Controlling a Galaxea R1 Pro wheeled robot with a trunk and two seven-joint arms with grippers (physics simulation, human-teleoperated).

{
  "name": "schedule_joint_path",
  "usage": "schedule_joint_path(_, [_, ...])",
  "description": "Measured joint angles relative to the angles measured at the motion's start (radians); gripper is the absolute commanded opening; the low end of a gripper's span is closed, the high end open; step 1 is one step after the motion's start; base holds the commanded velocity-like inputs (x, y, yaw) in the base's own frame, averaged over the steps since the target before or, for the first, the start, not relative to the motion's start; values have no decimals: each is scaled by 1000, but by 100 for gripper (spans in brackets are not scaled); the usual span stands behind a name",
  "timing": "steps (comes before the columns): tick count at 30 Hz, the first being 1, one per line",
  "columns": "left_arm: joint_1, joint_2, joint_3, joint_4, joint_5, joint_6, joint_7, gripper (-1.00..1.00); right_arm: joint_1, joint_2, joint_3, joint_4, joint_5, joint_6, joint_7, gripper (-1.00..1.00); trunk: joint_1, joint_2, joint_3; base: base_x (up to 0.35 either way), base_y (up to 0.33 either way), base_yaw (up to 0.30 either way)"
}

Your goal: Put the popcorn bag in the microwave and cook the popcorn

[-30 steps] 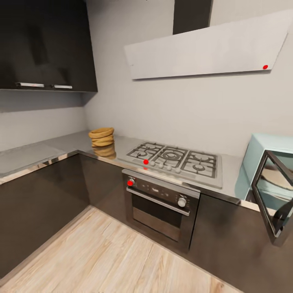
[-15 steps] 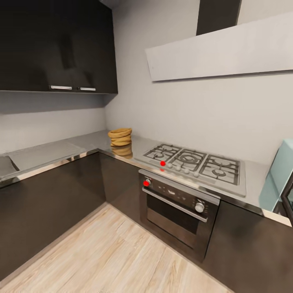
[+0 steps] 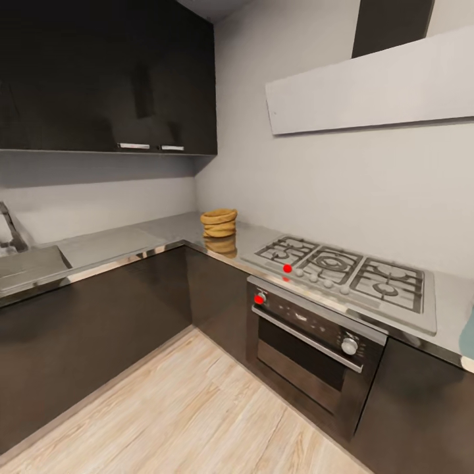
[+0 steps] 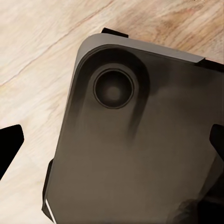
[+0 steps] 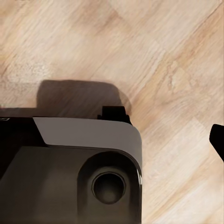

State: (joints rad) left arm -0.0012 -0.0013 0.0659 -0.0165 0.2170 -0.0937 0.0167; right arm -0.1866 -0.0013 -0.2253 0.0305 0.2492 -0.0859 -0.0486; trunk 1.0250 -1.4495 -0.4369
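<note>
Grey walls (image 3: 316, 178) meet in a corner; dark wall cabinets (image 3: 105, 72), a built-in oven (image 3: 309, 336), pale wood-plank floor (image 3: 184, 415).

The popcorn bag (image 3: 218, 222) stands on the countertop (image 3: 125, 240), near the inner corner where the two runs of worktop meet. Taking the bag as the landmark: the gas hob (image 3: 349, 270) lies to its right, set into the same countertop, and the built-in oven (image 3: 313, 342) sits below that hob. The wall cabinets (image 3: 105, 76) hang above and to the bag's left. A sink (image 3: 23, 266) lies far to its left. The wooden floor (image 3: 184, 415) spreads before and below it.
</note>
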Motion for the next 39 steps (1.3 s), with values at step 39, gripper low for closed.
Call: schedule_joint_path(39, [0,8,0,0,-5,14,-18,100,-1,-14,7,-1,1,-1,6,100,-1,0,1,216,154,2])
